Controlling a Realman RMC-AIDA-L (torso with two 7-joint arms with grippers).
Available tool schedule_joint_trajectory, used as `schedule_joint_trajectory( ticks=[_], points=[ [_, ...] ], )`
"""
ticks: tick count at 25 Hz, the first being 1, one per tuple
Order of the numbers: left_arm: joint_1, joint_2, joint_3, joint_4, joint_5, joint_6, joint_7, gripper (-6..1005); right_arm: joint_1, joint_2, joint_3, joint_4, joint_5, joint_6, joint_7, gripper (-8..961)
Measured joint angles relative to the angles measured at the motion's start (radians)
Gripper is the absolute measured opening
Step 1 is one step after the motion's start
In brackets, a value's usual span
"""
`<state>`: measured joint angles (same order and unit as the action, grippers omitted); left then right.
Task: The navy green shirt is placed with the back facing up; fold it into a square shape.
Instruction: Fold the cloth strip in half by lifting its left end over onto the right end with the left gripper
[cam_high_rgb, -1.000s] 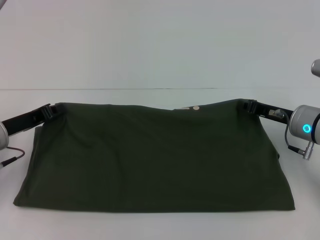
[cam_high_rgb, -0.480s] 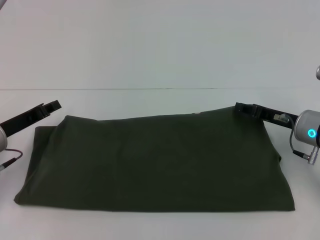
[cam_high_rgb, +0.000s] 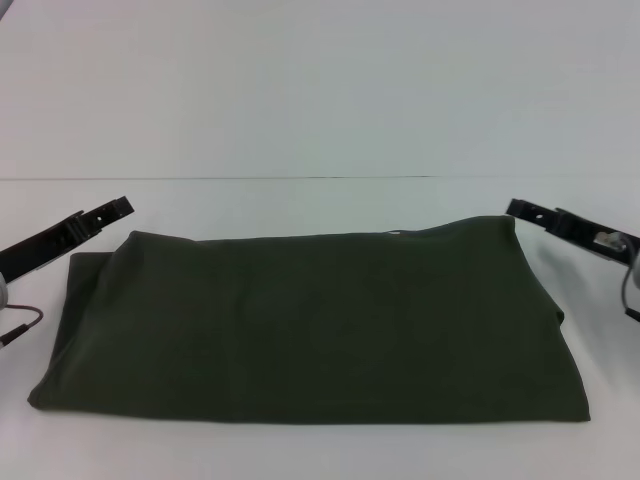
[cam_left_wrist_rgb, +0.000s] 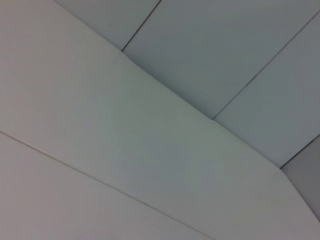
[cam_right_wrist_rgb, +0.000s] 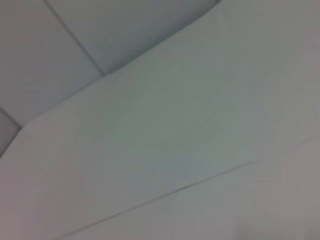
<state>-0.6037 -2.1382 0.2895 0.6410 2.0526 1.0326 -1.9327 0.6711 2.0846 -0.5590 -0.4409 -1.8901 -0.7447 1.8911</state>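
You see that both arms have just let the cloth go. One second ago each gripper was holding a far corner of the navy green shirt (cam_high_rgb: 310, 330) and the far edge was lifted; now that edge lies flat and the two arms are drawn outward, away from it. To my judgement this means one fold is finished: the shirt is now a wide, low rectangle, not yet a square, so you still need at least one more fold, probably side over side.

The shirt lies in the middle of the white tabletop (cam_high_rgb: 300, 110), plain side up, with its long edges running left to right in the head view. The left gripper (cam_high_rgb: 118, 208) hovers just beside the far left corner, a little outside and above it, not touching the cloth. The right gripper (cam_high_rgb: 518, 209) stands just beside the far right corner, also free of it.

Both grippers carry nothing. Whether their fingers are spread or closed, I cannot tell, because they are seen edge-on. The wrist views show only pale panels, no cloth.
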Motion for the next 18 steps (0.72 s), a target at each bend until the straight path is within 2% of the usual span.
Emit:
schedule_joint_trajectory(
  ticks=[1,5,6,7,8,10,14,16,18],
  points=[
    [0.005,0.004,0.000,0.000,-0.005,0.022,0.000,649,-0.011,0.000,0.001,-0.009,0.016,-0.005,-0.001,858],
    [0.017,0.019,0.000,0.000,-0.010,0.097,-0.006,669,-0.057,-0.004,-0.004,-0.061,0.070,-0.075,-0.020,931],
    [0.026,0.032,0.001,-0.001,-0.010,0.144,-0.017,674,-0.064,-0.008,-0.005,-0.070,0.070,-0.118,-0.044,930],
    [0.035,0.054,0.007,-0.008,-0.003,0.197,-0.042,675,-0.068,-0.014,-0.007,-0.077,0.070,-0.162,-0.074,929],
    [0.038,0.066,0.013,-0.014,0.000,0.213,-0.054,676,-0.070,-0.021,-0.011,-0.080,0.066,-0.217,-0.111,929],
    [0.050,0.105,0.042,-0.037,0.006,0.266,-0.103,678,-0.071,-0.035,-0.026,-0.084,0.060,-0.332,-0.181,927],
    [0.072,0.180,0.103,-0.080,0.009,0.330,-0.197,683,-0.071,-0.051,-0.130,-0.095,0.058,-0.496,-0.310,927],
    [0.082,0.200,0.117,-0.086,0.009,0.353,-0.226,685,-0.070,-0.047,-0.206,-0.117,0.058,-0.528,-0.345,927],
    [0.086,0.206,0.130,-0.086,0.009,0.393,-0.237,687,-0.071,-0.035,-0.278,-0.143,0.058,-0.532,-0.368,927]
  ],
)
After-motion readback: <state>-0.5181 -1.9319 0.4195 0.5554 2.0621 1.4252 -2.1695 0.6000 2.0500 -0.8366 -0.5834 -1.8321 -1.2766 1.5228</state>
